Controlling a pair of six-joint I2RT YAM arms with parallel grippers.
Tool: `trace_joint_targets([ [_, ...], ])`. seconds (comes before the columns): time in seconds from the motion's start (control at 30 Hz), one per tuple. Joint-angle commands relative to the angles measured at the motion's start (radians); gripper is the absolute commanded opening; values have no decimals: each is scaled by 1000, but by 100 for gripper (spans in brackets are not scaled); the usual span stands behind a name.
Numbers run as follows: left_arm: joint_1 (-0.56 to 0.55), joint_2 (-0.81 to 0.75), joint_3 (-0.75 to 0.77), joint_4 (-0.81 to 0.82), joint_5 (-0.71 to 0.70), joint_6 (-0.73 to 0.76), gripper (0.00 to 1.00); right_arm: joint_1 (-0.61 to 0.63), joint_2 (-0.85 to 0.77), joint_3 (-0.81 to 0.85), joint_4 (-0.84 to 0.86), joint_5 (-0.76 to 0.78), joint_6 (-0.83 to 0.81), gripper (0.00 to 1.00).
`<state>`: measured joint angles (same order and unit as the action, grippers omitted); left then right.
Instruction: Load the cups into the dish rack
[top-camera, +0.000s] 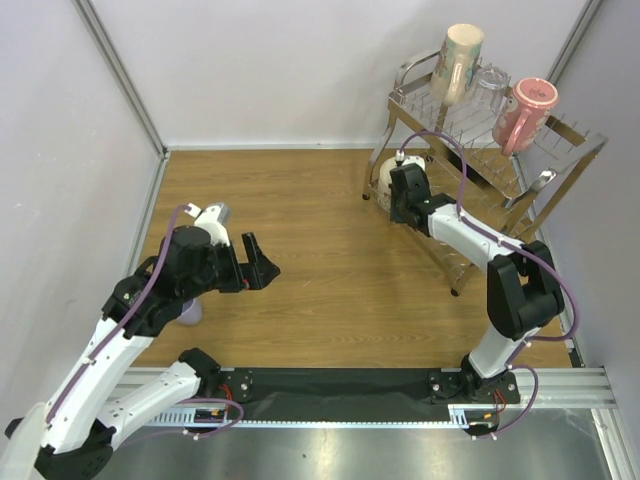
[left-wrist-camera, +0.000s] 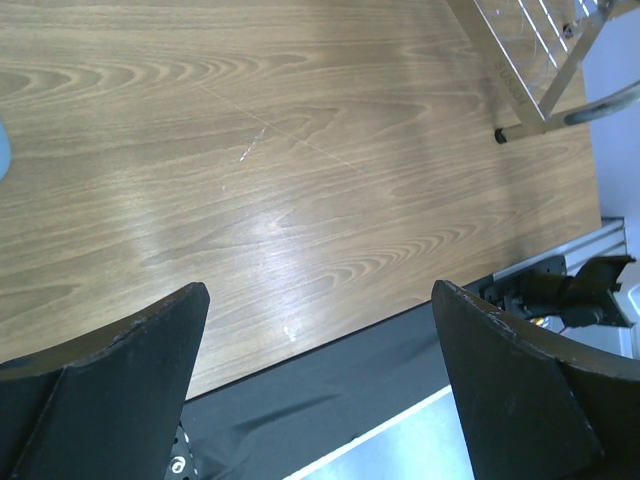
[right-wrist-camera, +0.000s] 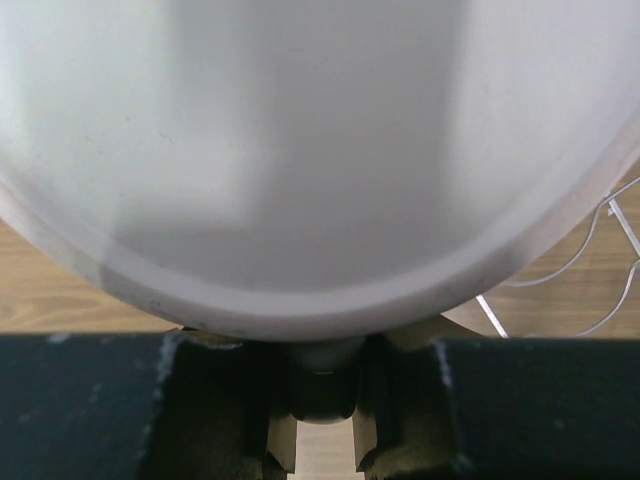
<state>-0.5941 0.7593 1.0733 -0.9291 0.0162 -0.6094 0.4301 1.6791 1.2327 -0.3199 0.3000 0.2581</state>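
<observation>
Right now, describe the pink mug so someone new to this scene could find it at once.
Find the chrome dish rack in the far right corner and look along its top tier. Past the beige mug and the clear glass, the pink mug sits rightmost, the only pink thing on it.

From above and behind the arm bases we look down across the whole wooden table (top-camera: 330, 250), with the dish rack (top-camera: 487, 160) at far right. Our left wrist view slants down at boards left of the rack and catches its leg, which the top view also covers. Our right wrist view sits hard against a white cup (right-wrist-camera: 320, 150) beside the rack's wires.
</observation>
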Motion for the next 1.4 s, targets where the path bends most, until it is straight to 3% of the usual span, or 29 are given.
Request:
trace_joint_targets([
  [0.0, 25, 9, -3, 32, 62, 48, 99, -17, 1, 90, 153, 96, -28, 0],
  [1.17, 94, 55, 45, -63, 31, 106, 100, -97, 245, 252, 191, 57, -49, 1],
  [1.3, 102, 58, 51, -60, 33, 108, 100, -96, 241, 257, 182, 51, -51, 15],
  [1.37, 105, 60, 51, -62, 34, 108, 100, -97, 240, 260, 173, 47, -56, 29],
])
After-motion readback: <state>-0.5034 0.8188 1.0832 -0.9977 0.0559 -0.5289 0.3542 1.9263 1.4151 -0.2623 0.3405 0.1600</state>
